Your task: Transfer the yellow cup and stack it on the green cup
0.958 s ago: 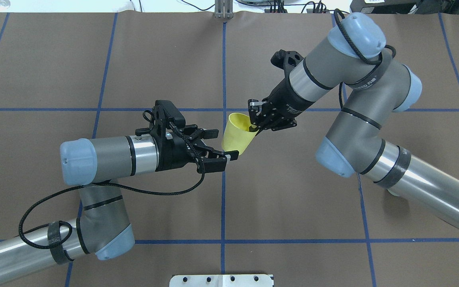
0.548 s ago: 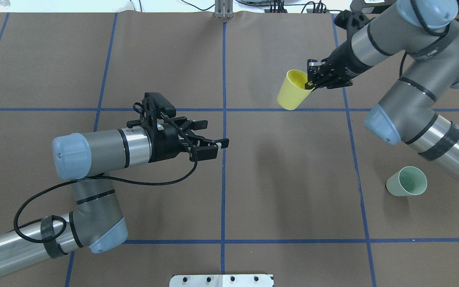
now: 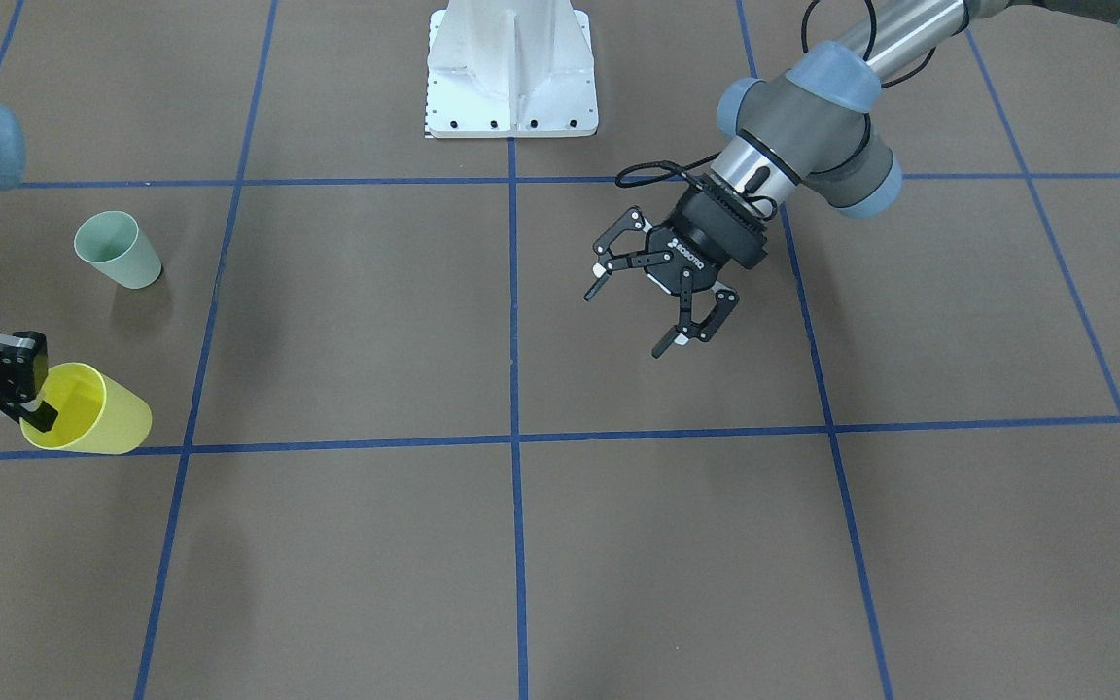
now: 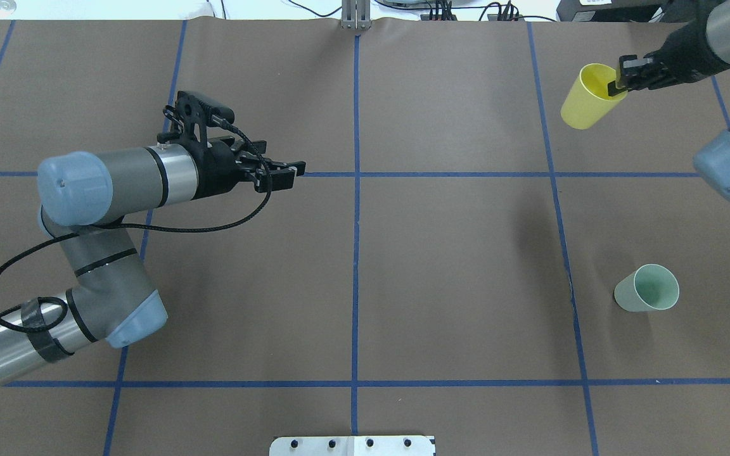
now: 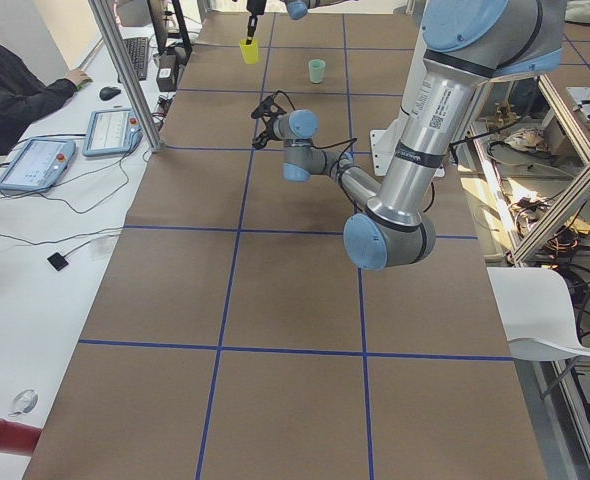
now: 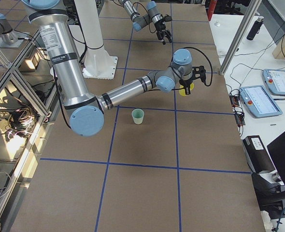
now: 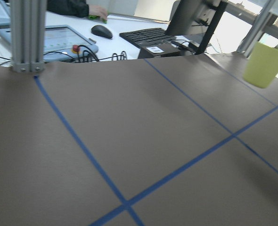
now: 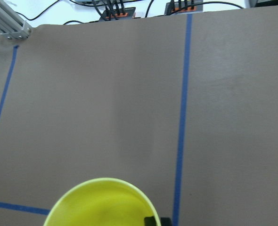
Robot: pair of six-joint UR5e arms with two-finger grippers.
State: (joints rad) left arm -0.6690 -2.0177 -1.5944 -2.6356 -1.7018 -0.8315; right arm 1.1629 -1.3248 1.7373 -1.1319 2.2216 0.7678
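Observation:
My right gripper [image 4: 619,78] is shut on the rim of the yellow cup [image 4: 585,99], one finger inside and one outside. It holds the cup above the table at the far right; it also shows in the front-facing view [image 3: 98,420] and the right wrist view [image 8: 101,205]. The green cup [image 4: 647,289] stands upright on the table, nearer the robot than the yellow cup and apart from it; it also shows in the front-facing view [image 3: 119,251]. My left gripper [image 4: 295,173] is open and empty, left of the centre line; it also shows in the front-facing view [image 3: 626,321].
The brown table cover has a grid of blue tape lines. The white robot base [image 3: 511,68] stands at the near middle edge. An aluminium post [image 7: 28,35] and the operators' desk with a keyboard and tablets [image 5: 110,130] lie beyond the far edge.
My right arm has carried the yellow cup from the table's middle to the far right. My left gripper, open, has drawn back to the left. The green cup has come into view.

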